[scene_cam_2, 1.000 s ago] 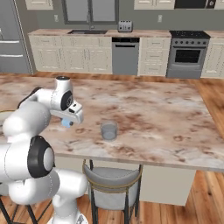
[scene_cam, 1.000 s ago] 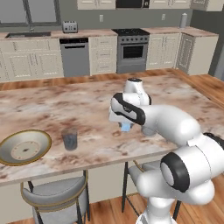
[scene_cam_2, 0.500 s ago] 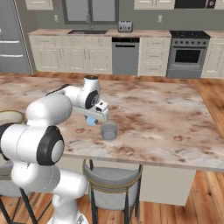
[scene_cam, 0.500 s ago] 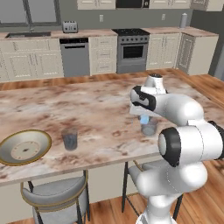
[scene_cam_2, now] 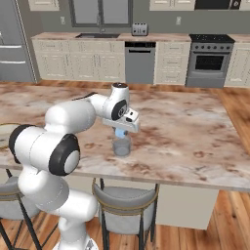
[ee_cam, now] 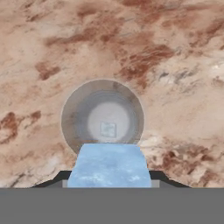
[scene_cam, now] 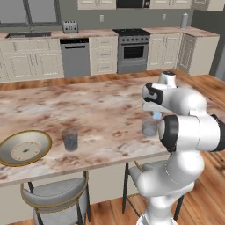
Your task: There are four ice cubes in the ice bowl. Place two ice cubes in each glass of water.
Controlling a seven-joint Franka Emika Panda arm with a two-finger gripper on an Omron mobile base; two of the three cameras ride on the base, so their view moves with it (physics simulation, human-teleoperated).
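My gripper [scene_cam: 156,115] [scene_cam_2: 121,132] [ee_cam: 109,177] is shut on a light blue ice cube [scene_cam: 157,116] [scene_cam_2: 119,133] [ee_cam: 109,164]. It hangs just above a grey glass of water [scene_cam: 149,128] [scene_cam_2: 121,147] [ee_cam: 76,118] near the counter's front edge. In the hand view I look straight down into this glass, and one small pale ice cube [ee_cam: 107,129] lies at its bottom. A second glass of water [scene_cam: 70,139] stands further left on the counter. The ice bowl [scene_cam: 37,140], golden-rimmed, sits at the counter's far left; what lies in it is too small to tell.
The marble counter [scene_cam: 88,110] [scene_cam_2: 185,132] stretches wide around both glasses. Two stools [scene_cam: 57,193] [scene_cam_2: 124,200] stand under its front edge. Cabinets, a dishwasher and an oven line the far wall.
The arm has swung right along the counter with the ice cube in its grip, from the counter's middle to just above the right-hand glass. The grip has stayed the same.
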